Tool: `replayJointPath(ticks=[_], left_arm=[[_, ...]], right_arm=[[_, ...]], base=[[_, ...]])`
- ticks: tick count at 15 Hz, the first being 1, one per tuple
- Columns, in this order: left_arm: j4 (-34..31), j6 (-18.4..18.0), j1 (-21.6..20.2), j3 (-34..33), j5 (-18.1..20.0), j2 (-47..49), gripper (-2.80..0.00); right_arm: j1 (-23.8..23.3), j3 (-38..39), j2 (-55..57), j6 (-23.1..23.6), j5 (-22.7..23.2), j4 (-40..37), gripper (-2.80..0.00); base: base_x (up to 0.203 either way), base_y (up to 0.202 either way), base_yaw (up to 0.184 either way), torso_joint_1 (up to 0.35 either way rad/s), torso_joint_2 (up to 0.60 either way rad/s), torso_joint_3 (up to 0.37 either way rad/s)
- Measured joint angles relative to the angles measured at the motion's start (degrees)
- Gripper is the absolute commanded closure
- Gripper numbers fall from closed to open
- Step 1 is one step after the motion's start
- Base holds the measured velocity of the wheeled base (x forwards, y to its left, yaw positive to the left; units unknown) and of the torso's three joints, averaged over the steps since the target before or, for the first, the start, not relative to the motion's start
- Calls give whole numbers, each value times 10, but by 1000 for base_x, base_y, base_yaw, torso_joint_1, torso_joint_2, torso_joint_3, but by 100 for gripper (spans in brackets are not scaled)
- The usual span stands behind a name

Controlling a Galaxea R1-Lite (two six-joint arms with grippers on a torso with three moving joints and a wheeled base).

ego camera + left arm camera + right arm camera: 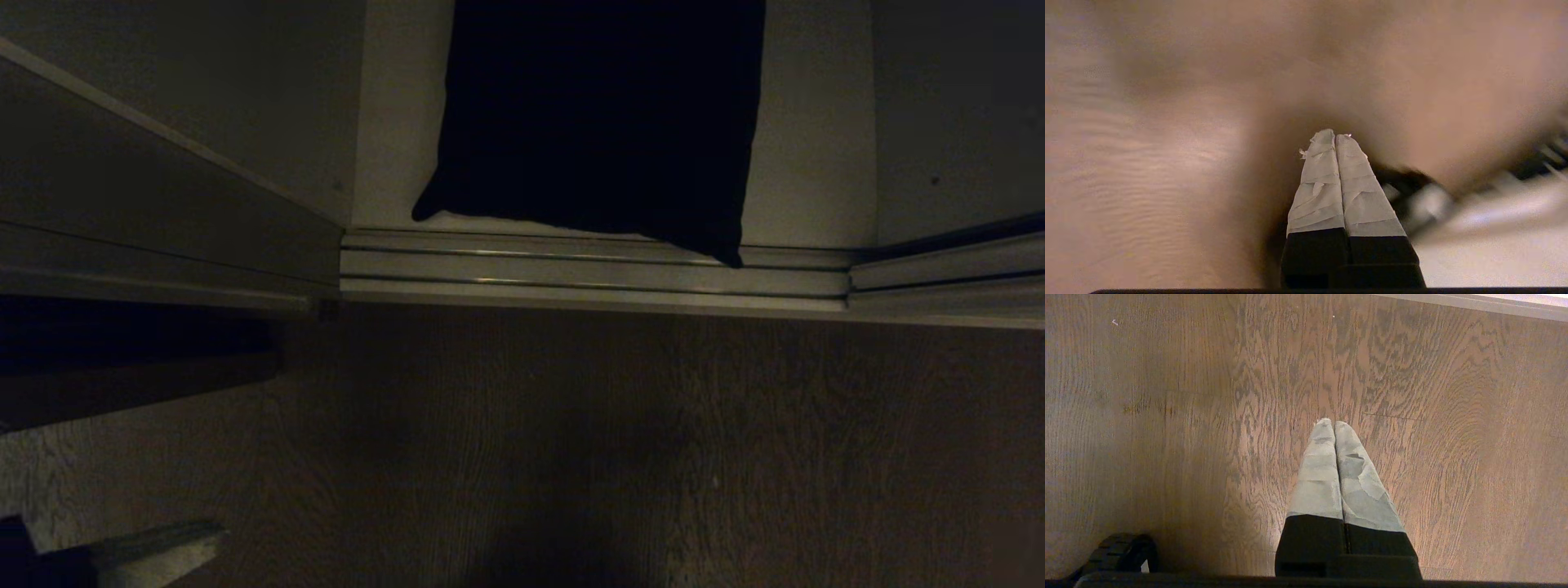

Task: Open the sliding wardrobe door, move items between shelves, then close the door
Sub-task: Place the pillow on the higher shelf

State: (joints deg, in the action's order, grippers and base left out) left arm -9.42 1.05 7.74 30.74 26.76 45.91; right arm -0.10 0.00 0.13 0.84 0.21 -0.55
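The wardrobe stands open in the middle of the head view. A black cushion [596, 114] lies on the off-white bottom shelf [808, 147], one corner hanging over the metal floor track [588, 273]. A pale door panel [163, 212] stands left of the opening and another panel [955, 122] right of it. My left gripper [1335, 136] is shut and empty, over the wooden floor near my blurred base. A pale wedge at the head view's bottom left corner [155, 551] looks like its fingers. My right gripper [1334, 424] is shut and empty, pointing down at the floor.
Wood-grain floor [612, 457] fills the space in front of the wardrobe. A dark shape [122, 343] lies low at the left, under the door panel. The track's edge [1474, 302] shows beyond the right gripper, and a black cable chain [1122, 551] sits beside that wrist.
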Motion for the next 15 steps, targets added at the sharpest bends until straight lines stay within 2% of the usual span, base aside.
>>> replayJointPath(ticks=[2,5,8,11,15], left_arm=[[-21,14,57,33,4,51,0],[-27,64,133,85,5,121,0],[-26,105,191,136,2,186,0],[-23,138,235,182,-9,247,0],[31,171,255,239,-65,344,0]], right_arm=[[0,0,0,0,0,0,0],[0,0,0,0,0,0,0],[0,0,0,0,0,0,0],[0,0,0,0,0,0,0],[0,0,0,0,0,0,0]], base=[[0,0,0,0,0,0],[0,0,0,0,0,0],[0,0,0,0,0,0],[0,0,0,0,0,0],[0,0,0,0,0,0]])
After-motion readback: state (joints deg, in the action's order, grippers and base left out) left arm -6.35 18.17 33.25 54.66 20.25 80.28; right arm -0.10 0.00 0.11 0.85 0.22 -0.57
